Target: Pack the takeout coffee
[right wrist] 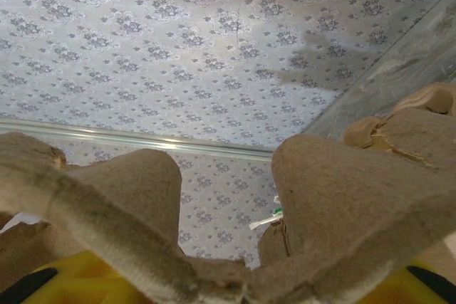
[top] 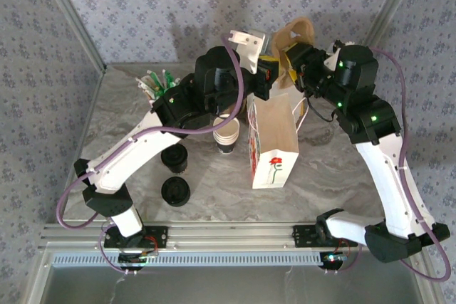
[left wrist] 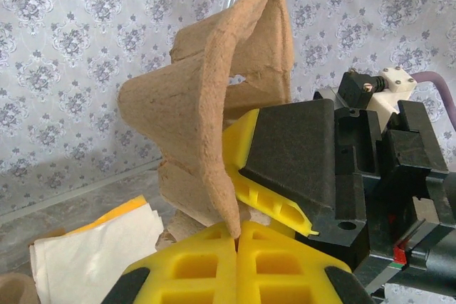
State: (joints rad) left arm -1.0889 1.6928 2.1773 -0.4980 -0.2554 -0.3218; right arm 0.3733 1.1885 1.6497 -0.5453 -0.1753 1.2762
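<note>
Holding entry, one moment:

- Carrier [left wrist: 214,105]: brown moulded pulp, raised off the table at upper centre of the top view, above the far end of the bag.
- Left gripper [left wrist: 236,236]: yellow jaws pressed together on the carrier's lower edge, at the bottom of the left wrist view.
- Right gripper [top: 291,58]: meets the carrier from the right of the top view. In the right wrist view its yellow fingers [right wrist: 71,275] stand apart in the two lower corners with the carrier's wall across the gap. Whether they press on it cannot be told.
- Coffee [top: 174,157]: dark cup with a black lid, upright on the table [top: 342,169], left of centre in the top view. It sits just below the left arm and well apart from both grippers.
- Lid [top: 175,191]: loose black disc, near the coffee, lower in the frame.
- Cup stack [top: 226,134]: white cups with a dark base, between the coffee and the bag.
- Bag [top: 274,144]: white paper with a red flower print, centre of the frame.
- Napkins [left wrist: 92,254]: white and yellow, lower left of the left wrist view.
- Sticks [top: 158,83]: green and white, a bunch at the upper left of the table.
</note>
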